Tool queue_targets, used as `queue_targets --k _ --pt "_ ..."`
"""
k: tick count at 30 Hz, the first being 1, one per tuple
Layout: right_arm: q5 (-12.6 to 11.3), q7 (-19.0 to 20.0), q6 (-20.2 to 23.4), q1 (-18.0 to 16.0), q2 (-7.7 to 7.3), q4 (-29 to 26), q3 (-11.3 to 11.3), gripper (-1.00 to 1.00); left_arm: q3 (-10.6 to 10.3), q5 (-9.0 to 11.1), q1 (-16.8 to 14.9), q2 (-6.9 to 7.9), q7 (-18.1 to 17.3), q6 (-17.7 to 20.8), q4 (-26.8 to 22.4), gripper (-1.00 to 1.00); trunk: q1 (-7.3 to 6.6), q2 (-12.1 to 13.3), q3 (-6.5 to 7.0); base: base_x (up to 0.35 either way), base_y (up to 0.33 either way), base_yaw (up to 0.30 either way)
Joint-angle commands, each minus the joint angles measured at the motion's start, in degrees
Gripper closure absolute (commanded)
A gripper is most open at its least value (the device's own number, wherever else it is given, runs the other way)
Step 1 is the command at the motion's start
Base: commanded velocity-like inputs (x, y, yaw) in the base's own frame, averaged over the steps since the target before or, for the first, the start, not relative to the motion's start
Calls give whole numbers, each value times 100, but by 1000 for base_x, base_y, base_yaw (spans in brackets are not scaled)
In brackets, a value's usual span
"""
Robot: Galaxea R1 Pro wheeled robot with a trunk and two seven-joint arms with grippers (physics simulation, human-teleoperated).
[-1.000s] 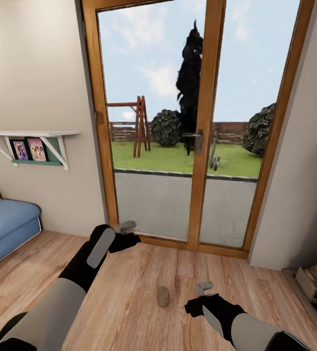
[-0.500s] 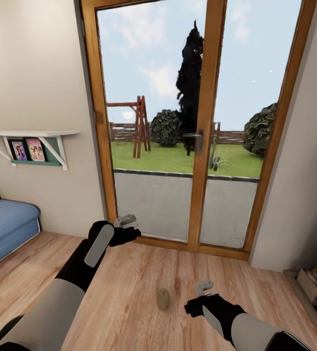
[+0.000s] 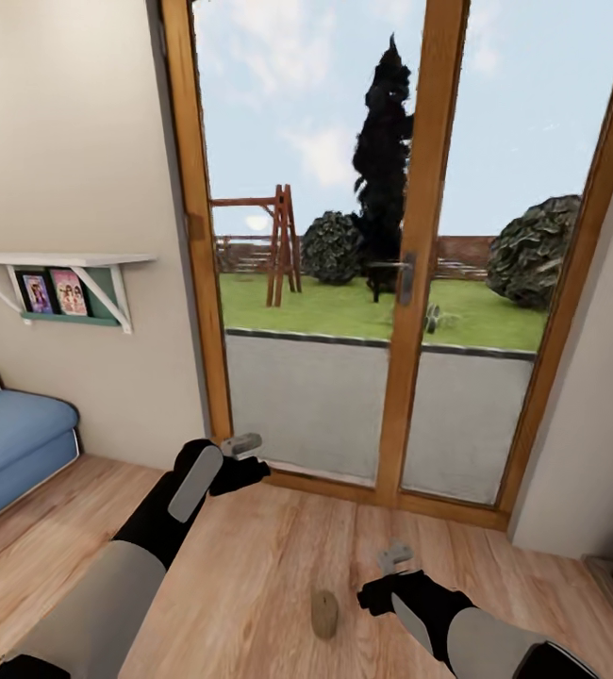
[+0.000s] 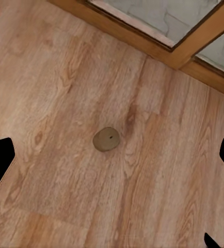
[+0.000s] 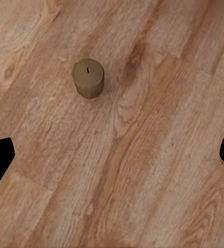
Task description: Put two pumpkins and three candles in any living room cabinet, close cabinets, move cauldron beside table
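One candle [image 3: 324, 613], a short tan-brown cylinder with a small wick, stands upright on the wooden floor just left of my right gripper [image 3: 396, 556]. In the right wrist view the candle [image 5: 89, 77] sits ahead of the open right gripper [image 5: 113, 157], outside its fingers. My left gripper [image 3: 242, 443] is held higher and farther forward, near the door frame. It is open, and the left wrist view looks down on the candle [image 4: 106, 139] from well above. The pumpkins, cabinet, cauldron and table are out of view.
A tall wood-framed glass door [image 3: 410, 283] to a garden stands straight ahead. A blue sofa [image 3: 9, 443] is at the left under a white wall shelf [image 3: 61, 259]. A wall corner [image 3: 589, 453] stands at the right. Wooden floor [image 3: 250, 566] lies around the candle.
The whole view has shifted: the door looks nearer and the stove at the right has slid out of frame. The candle now shows lower, closer to my right gripper. Both arms keep their pose.
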Motion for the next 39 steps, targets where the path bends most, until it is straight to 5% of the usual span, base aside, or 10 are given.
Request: queue_targets --k 1,8,16,21,39 --pt "-50 -14 19 -4 -3 -3 49 -100 -9 59 -5 -3 58 -2 8 -100 3 -3 -7 336 0 269" --pt "-30 -33 -9 11 6 15 62 -100 -37 64 -7 -155 54 -266 46 -100 3 -3 -7 336 -60 284" --pt "-32 -28 -15 23 142 16 58 -100 -47 67 -7 -168 44 -276 29 -100 3 -3 -7 257 -102 254" --pt "-37 1 -18 25 166 17 53 -100 -82 60 -7 -339 52 -320 99 -100 3 -3 -7 6 -3 6" --pt "-56 19 -31 34 164 16 49 -100 -81 59 -7 -344 64 -364 95 -100 3 -3 -7 0 0 0"
